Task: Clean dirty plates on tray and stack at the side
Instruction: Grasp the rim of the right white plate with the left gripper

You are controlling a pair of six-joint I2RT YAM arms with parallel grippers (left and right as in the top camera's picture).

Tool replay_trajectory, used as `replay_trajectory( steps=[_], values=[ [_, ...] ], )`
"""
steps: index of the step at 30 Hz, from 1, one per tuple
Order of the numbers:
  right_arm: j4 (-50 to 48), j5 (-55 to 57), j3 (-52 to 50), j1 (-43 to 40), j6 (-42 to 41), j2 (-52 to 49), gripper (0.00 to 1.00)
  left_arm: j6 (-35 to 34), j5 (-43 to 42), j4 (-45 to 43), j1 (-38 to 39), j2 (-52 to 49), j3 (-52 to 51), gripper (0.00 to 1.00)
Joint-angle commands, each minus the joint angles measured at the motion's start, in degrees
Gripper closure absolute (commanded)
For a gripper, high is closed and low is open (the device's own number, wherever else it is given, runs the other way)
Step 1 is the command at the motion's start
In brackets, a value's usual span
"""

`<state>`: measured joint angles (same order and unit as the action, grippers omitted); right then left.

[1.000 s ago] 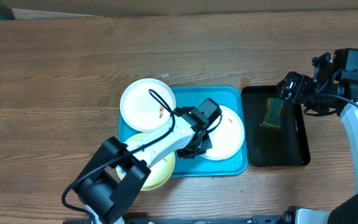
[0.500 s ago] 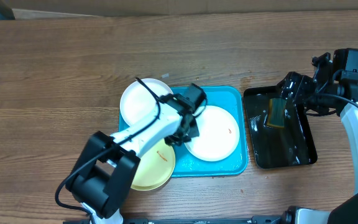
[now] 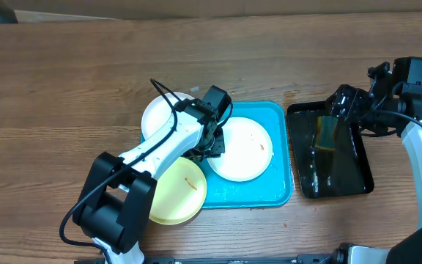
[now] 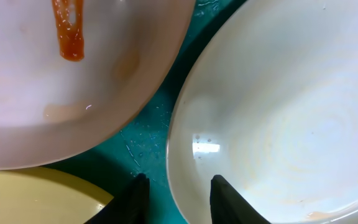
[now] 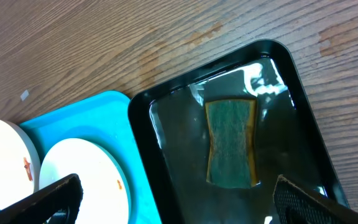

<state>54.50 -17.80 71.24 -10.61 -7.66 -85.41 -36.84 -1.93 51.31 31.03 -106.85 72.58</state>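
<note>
Your left end effector [image 4: 179, 199] sits part-open astride the rim of the white plate [image 4: 278, 112] on the tray [image 4: 148, 137], gripping nothing. Your right end effector [image 5: 182, 202] is wide open and empty, with the sponge [image 5: 230, 143] just ahead: grab it next, then scrub.

Three plates show: a white plate [image 3: 160, 121] at the far-left corner of the blue tray [image 3: 280, 117], a second white plate [image 3: 244, 150] in the middle of that tray, and one yellow plate [image 3: 178, 194] at its near-left corner. There is one blue tray and one black tray [image 3: 346, 183] just right of it, with a single sponge [image 3: 326, 134] in it. Two arms are in view, the left arm [image 3: 163, 149] over the blue tray's left part and the right arm [image 3: 420, 154] well to its right.
</note>
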Motion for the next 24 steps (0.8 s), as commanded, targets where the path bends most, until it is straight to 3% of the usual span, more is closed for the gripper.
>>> replay_trajectory(
  steps=[1, 5, 7, 9, 11, 12, 13, 15, 16, 19, 24],
  values=[
    [-0.42, -0.15, 1.84, -0.02, 0.42, 0.02, 0.0, 4.33, -0.66, 1.97, 0.02, 0.28, 4.35, 0.64],
    [-3.8, 0.26, 1.84, -0.02, 0.39, 0.02, 0.0, 5.66, -0.66, 6.58, 0.02, 0.28, 9.57, 0.59],
    [-7.08, -0.76, 1.86, -0.02, 0.13, 0.02, 0.0, 6.49, -0.68, 8.57, 0.02, 0.28, 11.5, 0.48],
    [-6.29, -5.4, 1.9, -0.02, 0.22, 0.22, 0.0, 6.47, -1.14, 9.9, 0.02, 0.28, 11.76, 0.3],
    [-4.66, -10.1, 1.92, -0.02, 0.22, 0.2, 0.0, 6.51, -1.79, 11.06, 0.04, 0.26, 11.5, 0.3],
    [-3.37, -12.17, 1.9, -0.02, 0.24, 0.22, 0.08, 6.78, -1.95, 11.58, 0.09, 0.26, 11.19, 0.33],
    [-1.62, -12.52, 1.9, 0.02, 0.22, 0.2, 0.24, 7.28, -1.99, 11.96, 0.13, 0.26, 10.99, 0.36],
    [3.45, -10.43, 1.88, 0.15, 0.15, 0.2, 0.84, 8.26, -1.97, 12.41, 0.17, 0.26, 10.45, 0.37],
    [6.19, -8.59, 1.75, 0.15, -0.17, 0.2, 0.96, 8.57, -1.97, 12.41, 0.17, 0.26, 10.12, 0.36],
    [11.76, -1.86, 0.24, 0.31, -4.44, 0.2, 0.96, 8.55, -1.97, 12.48, 0.17, 0.24, 9.75, 0.34],
    [11.69, 0.2, -6.69, 1.62, -6.16, 0.2, 0.96, 8.52, -2.01, 11.56, 0.17, 0.24, 9.75, 0.28]
  ],
)
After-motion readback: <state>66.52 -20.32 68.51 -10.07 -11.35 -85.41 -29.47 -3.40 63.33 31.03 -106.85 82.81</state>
